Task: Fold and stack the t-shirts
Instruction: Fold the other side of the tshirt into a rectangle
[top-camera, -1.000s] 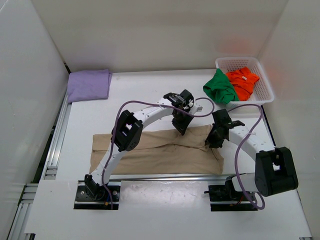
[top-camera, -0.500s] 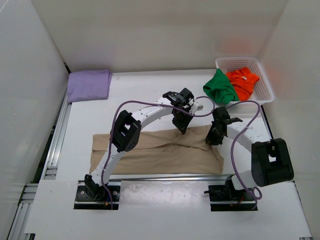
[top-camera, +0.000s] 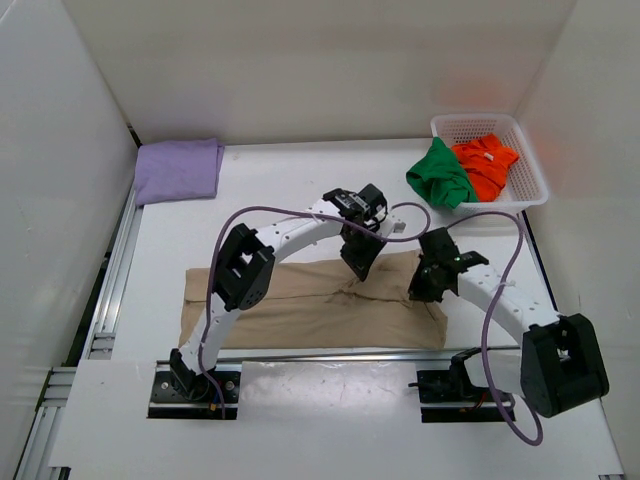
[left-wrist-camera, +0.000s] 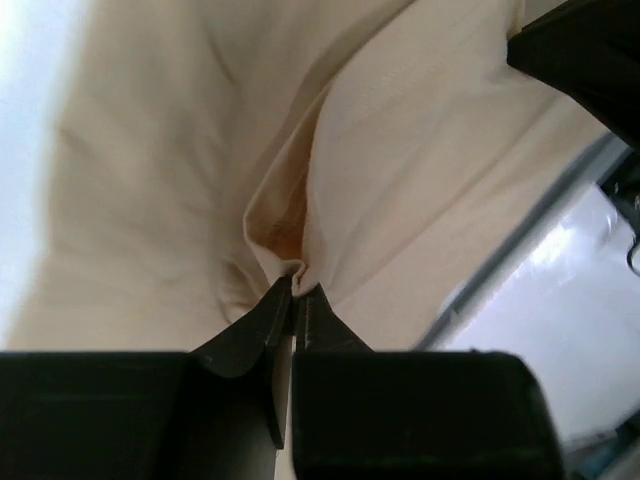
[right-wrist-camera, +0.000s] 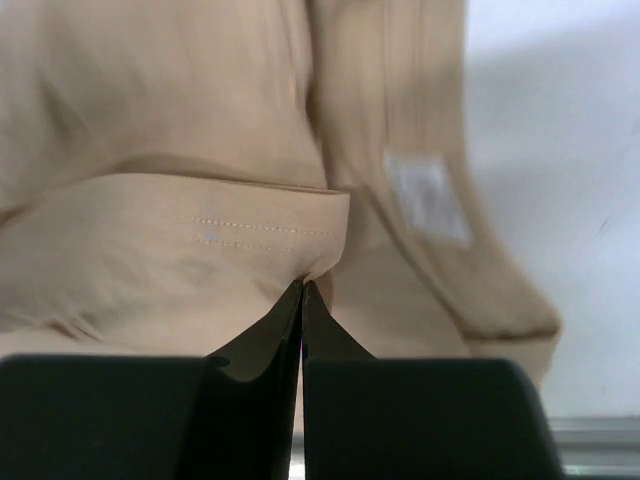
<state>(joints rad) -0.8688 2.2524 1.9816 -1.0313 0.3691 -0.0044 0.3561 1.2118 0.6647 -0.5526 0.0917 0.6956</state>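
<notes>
R fingers (right-wrist-camera: 258, 348) just closed, pinching tan tee (top-camera: 305, 315) hem

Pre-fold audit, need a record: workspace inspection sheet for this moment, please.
Surface: white table, cloth spread along its near side.
Job's things: tan t-shirt laid out, rumpled mid-length; lavender t-shirt folded at the far-left corner; green t-shirt draped over the left rim of the basket; orange-red t-shirt inside it.
Clutter: nothing seen.
End effectors: left end effector shut on a pinched fold of the tan t-shirt; right end effector shut, tips at the hem, catch unclear.
Cables: purple cables loop along both arms.
Surroundings: white walls; metal rails along the left edge.
</notes>
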